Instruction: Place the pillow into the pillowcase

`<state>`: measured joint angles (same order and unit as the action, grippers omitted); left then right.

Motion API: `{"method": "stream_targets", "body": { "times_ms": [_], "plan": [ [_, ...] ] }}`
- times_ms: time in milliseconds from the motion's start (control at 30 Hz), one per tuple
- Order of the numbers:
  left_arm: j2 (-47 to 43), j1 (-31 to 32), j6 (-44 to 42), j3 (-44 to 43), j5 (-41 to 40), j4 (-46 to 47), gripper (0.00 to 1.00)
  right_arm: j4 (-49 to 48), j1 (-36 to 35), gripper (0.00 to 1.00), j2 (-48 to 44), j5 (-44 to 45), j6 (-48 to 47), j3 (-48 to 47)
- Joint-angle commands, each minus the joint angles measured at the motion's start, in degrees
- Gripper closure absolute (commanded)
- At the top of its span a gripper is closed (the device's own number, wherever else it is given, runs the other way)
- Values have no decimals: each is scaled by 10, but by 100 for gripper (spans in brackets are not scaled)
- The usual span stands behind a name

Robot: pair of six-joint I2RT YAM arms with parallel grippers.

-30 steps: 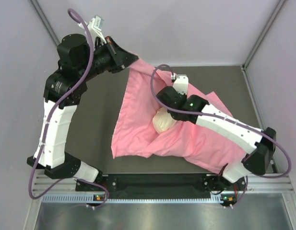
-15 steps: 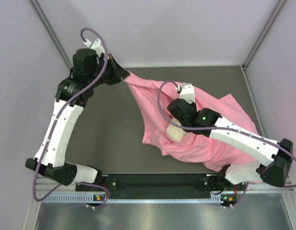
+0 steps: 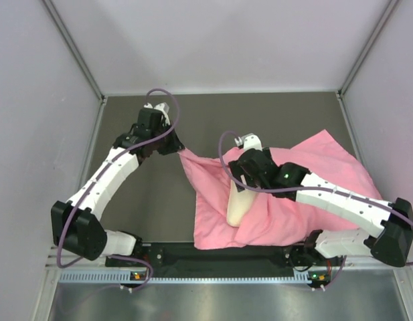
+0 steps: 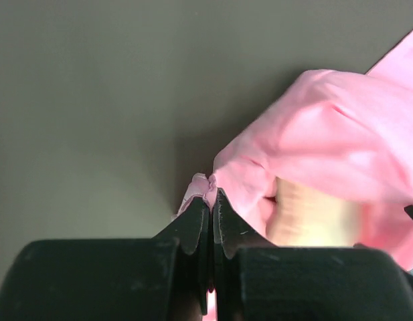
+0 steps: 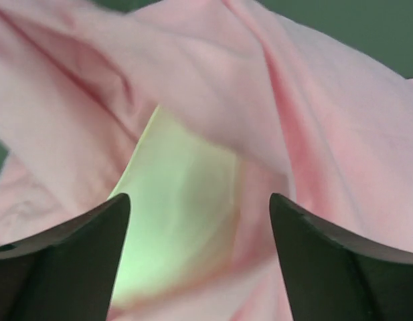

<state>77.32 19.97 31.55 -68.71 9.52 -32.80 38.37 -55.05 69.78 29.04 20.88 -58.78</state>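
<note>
In the upper left of centre of the overhead view, the left hand (image 3: 174, 148) is pinched tight on a corner of the pink pillowcase (image 3: 313, 174), its fingers pressed together with a nub of cloth between them. From there the pillowcase spreads rightward over the dark surface (image 3: 146, 194). At centre frame the cream pillow (image 3: 238, 207) pokes one end out of the pink folds, the rest covered. The right hand (image 3: 243, 175) hovers over it, fingers spread wide, gripping nothing.
</note>
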Motion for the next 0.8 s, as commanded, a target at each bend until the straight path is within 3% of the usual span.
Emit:
{"method": "stream_targets", "body": {
  "times_ms": [0,100,233,333,533,667,700,767],
  "plan": [
    [2,-3,-3,9,-13,77,100,-37,-28,13,-11,-98,0,-14],
    [17,-5,-6,8,-20,76,100,-29,-66,8,0,-101,11,-21],
    [35,-11,-9,-15,-17,70,100,-27,-157,9,44,-70,28,-40],
    [42,-15,-13,-34,-18,63,100,-17,-192,14,96,-33,33,-56],
    [50,-40,-23,-62,-6,45,100,-13,-197,27,192,11,48,-46],
    [59,-87,-25,-70,29,39,100,37,-148,52,217,26,124,-11],
    [62,-98,-27,-71,35,35,100,48,-117,65,203,36,164,22],
    [65,-127,-29,-73,36,30,100,67,-91,75,173,53,196,59]
  ]
}}
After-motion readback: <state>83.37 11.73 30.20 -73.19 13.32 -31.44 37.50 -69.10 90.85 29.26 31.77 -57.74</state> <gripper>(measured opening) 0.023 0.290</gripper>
